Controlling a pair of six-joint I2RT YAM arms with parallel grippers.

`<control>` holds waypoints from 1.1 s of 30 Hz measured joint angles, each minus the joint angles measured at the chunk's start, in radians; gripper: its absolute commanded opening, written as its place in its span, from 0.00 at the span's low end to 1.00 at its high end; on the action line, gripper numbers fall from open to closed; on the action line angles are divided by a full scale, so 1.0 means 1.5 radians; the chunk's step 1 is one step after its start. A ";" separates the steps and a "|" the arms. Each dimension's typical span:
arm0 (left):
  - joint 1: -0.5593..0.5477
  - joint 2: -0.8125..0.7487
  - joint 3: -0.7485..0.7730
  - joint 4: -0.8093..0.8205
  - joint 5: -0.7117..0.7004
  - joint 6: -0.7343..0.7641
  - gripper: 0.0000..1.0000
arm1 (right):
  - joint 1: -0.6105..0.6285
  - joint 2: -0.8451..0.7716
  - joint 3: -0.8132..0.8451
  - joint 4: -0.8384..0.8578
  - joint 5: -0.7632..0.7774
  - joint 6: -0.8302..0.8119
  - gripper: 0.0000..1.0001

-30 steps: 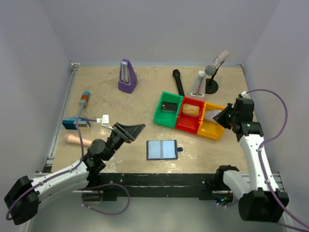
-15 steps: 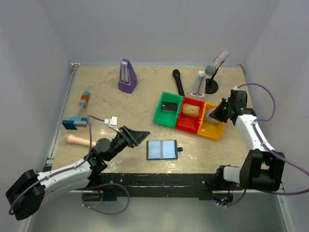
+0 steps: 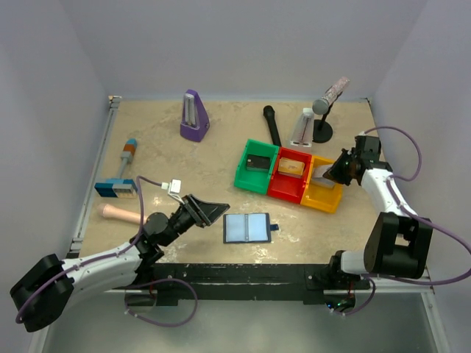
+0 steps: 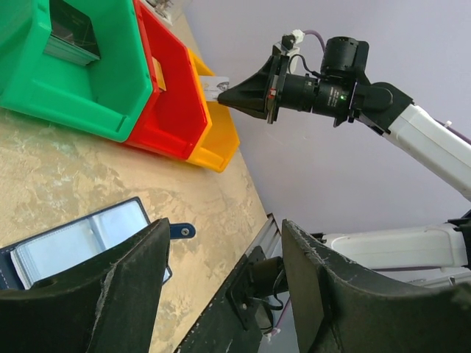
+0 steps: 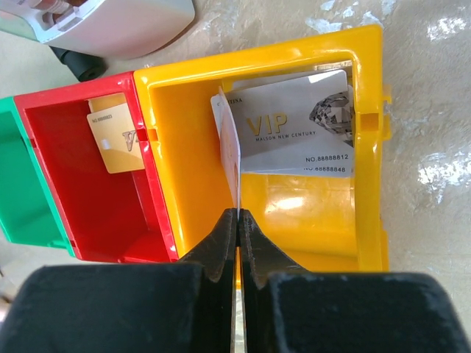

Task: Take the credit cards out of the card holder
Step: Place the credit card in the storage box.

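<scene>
Bright, even light, faint soft shadows, glare inside the yellow bin (image 5: pixel 294 220)

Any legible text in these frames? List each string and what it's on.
"VIP": silver card in the yellow bin.
"NO.88888812": same card, lower right.
"NO.88888848": card edge just beneath it.
Small line under "VIP": maybe "MALSON NEW CENTURY", blurred.
Gold card in the red bin: print too small to read.
Held card in the right fingers: edge-on, nothing readable.

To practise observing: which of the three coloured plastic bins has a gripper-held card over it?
Only the yellow plastic bin: the right gripper pinches a thin white card above it.
</scene>
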 measured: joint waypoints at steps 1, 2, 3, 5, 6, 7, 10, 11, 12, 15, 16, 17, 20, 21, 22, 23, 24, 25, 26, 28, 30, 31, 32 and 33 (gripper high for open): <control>0.000 0.001 -0.001 0.003 0.001 0.001 0.67 | 0.000 0.002 0.000 0.001 0.000 -0.002 0.00; 0.000 0.001 -0.002 0.007 0.002 0.001 0.67 | 0.000 0.005 0.000 0.001 0.000 -0.003 0.00; 0.000 0.001 -0.003 0.008 0.003 0.001 0.67 | 0.000 0.006 0.000 0.001 0.000 -0.004 0.02; 0.000 0.001 -0.006 0.011 0.004 0.001 0.67 | 0.000 0.009 0.000 0.001 0.001 -0.005 0.07; 0.000 0.001 -0.007 0.011 0.004 0.001 0.67 | -0.001 0.009 0.000 0.001 0.001 -0.005 0.08; 0.000 0.001 -0.008 0.011 0.005 0.001 0.67 | -0.001 0.009 0.000 0.001 0.001 -0.006 0.10; 0.000 0.001 -0.009 0.012 0.005 0.001 0.67 | -0.002 0.009 0.000 -0.001 0.002 -0.008 0.15; 0.000 0.001 -0.009 0.012 0.005 0.001 0.67 | -0.003 0.009 0.000 -0.002 0.003 -0.009 0.17; 0.000 0.002 -0.009 0.012 0.006 0.001 0.67 | -0.003 0.009 0.000 -0.002 0.005 -0.009 0.19; 0.000 0.007 -0.009 0.012 0.006 0.001 0.67 | -0.005 0.009 0.000 -0.005 0.009 -0.009 0.24; 0.000 0.009 -0.009 0.012 0.006 0.001 0.67 | -0.005 0.009 0.000 -0.005 0.012 -0.009 0.24; 0.000 0.011 -0.009 0.012 0.006 0.001 0.67 | -0.006 0.009 0.000 -0.005 0.015 -0.009 0.25; 0.001 0.014 -0.009 0.013 0.006 0.001 0.67 | -0.007 0.009 0.000 -0.005 0.020 -0.009 0.27; 0.001 0.014 -0.009 0.013 0.006 0.001 0.67 | -0.008 0.009 0.000 -0.006 0.020 -0.009 0.28; 0.001 0.015 -0.009 0.013 0.006 0.001 0.67 | -0.008 0.009 0.000 -0.006 0.020 -0.009 0.29; 0.001 0.015 -0.009 0.013 0.006 0.001 0.67 | -0.007 0.009 0.000 -0.006 0.021 -0.008 0.30; 0.001 0.016 -0.009 0.014 0.006 0.001 0.67 | -0.007 0.009 0.000 -0.006 0.022 -0.008 0.31; 0.001 0.017 -0.009 0.015 0.006 0.001 0.67 | -0.007 0.009 0.000 -0.007 0.024 -0.008 0.32; 0.001 0.018 -0.009 0.016 0.006 0.001 0.67 | -0.008 0.009 0.000 -0.007 0.025 -0.007 0.33; 0.001 0.019 -0.009 0.018 0.008 0.001 0.67 | -0.008 0.009 0.000 -0.008 0.027 -0.007 0.36; 0.001 0.021 -0.009 0.022 0.012 0.001 0.67 | -0.008 0.009 0.000 -0.009 0.034 -0.007 0.38; 0.001 0.022 -0.009 0.022 0.013 0.001 0.67 | -0.008 0.009 0.000 -0.010 0.036 -0.006 0.38; 0.001 0.023 -0.009 0.024 0.015 0.001 0.67 | -0.008 0.009 0.000 -0.010 0.037 -0.007 0.38; 0.001 0.024 -0.009 0.025 0.017 0.001 0.67 | -0.008 0.009 0.000 -0.010 0.038 -0.006 0.38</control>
